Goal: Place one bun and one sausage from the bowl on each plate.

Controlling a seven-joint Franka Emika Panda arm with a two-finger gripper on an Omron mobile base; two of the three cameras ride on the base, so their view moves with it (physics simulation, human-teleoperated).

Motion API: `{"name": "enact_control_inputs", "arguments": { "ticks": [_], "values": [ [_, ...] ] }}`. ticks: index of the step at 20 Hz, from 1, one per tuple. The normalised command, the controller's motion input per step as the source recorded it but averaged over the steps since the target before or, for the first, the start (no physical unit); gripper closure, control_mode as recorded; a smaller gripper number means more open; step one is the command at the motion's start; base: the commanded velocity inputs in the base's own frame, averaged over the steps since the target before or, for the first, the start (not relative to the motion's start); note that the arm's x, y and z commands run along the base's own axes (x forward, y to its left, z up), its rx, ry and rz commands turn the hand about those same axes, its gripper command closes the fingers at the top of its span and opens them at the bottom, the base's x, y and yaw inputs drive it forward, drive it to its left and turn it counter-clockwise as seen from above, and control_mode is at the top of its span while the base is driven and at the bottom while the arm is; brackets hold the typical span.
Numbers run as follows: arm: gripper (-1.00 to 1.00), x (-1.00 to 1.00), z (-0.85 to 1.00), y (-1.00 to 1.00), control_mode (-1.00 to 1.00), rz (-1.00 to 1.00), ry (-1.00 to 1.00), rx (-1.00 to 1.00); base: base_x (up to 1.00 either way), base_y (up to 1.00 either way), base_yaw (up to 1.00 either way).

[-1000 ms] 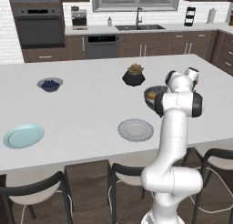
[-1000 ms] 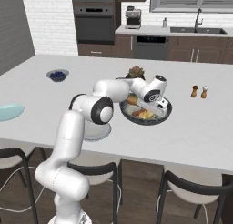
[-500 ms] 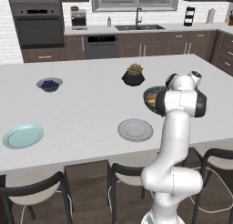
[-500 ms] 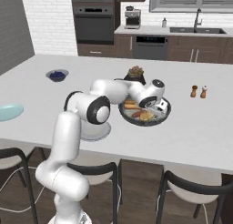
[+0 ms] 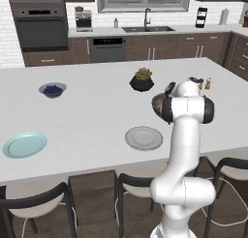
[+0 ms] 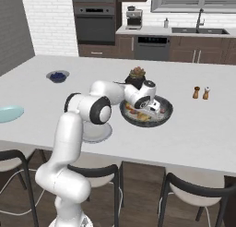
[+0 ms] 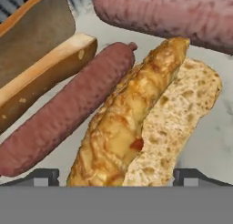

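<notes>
Over the dark bowl (image 6: 162, 114) on the kitchen island (image 5: 87, 116), end effector (image 6: 156, 109) has dropped closer in the last second, fingers spread wide around nothing, lined up on one bun (image 7: 118, 132); count: two buns, two sausages (image 7: 63, 114) in the bowl, two bare plates (image 5: 144, 138).

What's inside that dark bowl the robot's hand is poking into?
In the bowl, the hand view shows two buns and two sausages lying side by side. The open gripper hides some of it from the base views.
</notes>
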Motion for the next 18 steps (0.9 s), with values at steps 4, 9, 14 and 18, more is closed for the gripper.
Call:
{"name": "enact_control_inputs", "arguments": {
  "ticks": [4, 9, 14, 18],
  "values": [
    [-1.0, 0.06, -0.31, -0.11, -1.0, 0.0, 0.05, 0.0, 0.0, 0.0, 0.0],
    [1.0, 0.31, -0.29, -0.02, -1.0, 0.0, 0.15, 0.01, 0.0, 0.0, 0.0],
    [1.0, -0.13, -0.06, -0.03, -1.0, -0.02, 0.03, 0.06, 0.0, 0.0, 0.0],
    [1.0, -0.64, 0.35, 0.0, -1.0, -0.08, -0.02, 0.04, 0.0, 0.0, 0.0]
  ]
}}
